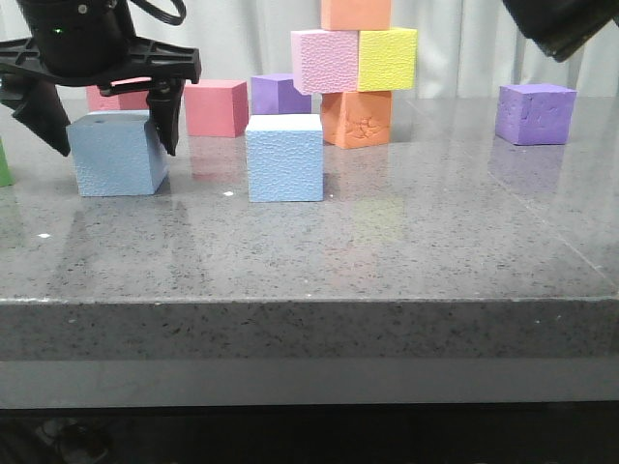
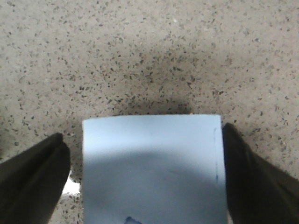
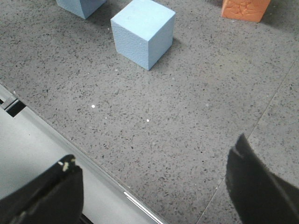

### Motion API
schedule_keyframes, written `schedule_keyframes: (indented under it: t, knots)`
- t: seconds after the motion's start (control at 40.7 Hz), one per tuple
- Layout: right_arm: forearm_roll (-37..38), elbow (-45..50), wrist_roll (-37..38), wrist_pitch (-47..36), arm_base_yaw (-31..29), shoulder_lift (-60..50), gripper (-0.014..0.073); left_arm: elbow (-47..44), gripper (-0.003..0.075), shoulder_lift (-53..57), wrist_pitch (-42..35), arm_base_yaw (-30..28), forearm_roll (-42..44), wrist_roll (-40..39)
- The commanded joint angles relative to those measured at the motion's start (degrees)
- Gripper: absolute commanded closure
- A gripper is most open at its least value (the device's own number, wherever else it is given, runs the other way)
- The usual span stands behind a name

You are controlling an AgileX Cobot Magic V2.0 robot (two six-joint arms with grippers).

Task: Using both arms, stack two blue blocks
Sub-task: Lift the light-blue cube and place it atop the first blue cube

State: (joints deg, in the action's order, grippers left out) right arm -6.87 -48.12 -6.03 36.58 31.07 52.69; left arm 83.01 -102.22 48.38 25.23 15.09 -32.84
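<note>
Two blue blocks rest on the grey table. The left blue block (image 1: 116,155) (image 2: 152,163) (image 3: 81,5) lies between the spread fingers of my left gripper (image 1: 111,135) (image 2: 144,137), which hangs over its top. In the left wrist view one finger lies against the block's side and the other stands a small gap off. The second blue block (image 1: 284,159) (image 3: 142,32) stands alone near the middle. My right gripper (image 3: 155,154) is open and empty above the table's front edge; the front view shows only part of its arm (image 1: 566,29) at the top right.
Behind the blocks are two pink cubes (image 1: 216,106), a purple cube (image 1: 279,94) and a stack: orange cube (image 1: 356,118), pink (image 1: 325,60), yellow (image 1: 387,58), orange (image 1: 356,14). Another purple cube (image 1: 534,113) sits far right. The table edge (image 1: 309,302) runs along the front.
</note>
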Motion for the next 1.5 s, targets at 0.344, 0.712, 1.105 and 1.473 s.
schedule_keyframes:
  t: [0.344,0.712,1.105,1.473]
  knots:
    - [-0.4,-1.5,-0.4,-3.4,-0.4,-0.9,-0.0029,3.0,0.0350,4.0,-1.9,1.1,0.4,1.3]
    - [-0.4,-1.5,-0.4,-3.4,-0.4,-0.9,-0.0029,12.4,0.0350,5.6,0.3,9.0,1.2,3.2]
    - [-0.4,-1.5,-0.4,-3.4,-0.4,-0.9,-0.0029,15.2,0.0350,4.5,0.7,15.6,1.5,-0.5]
    - [-0.4,-1.5,-0.4,-3.4,-0.4,-0.9,-0.0029,20.3,0.0349,-0.5,3.5,18.2,2.1,-3.2]
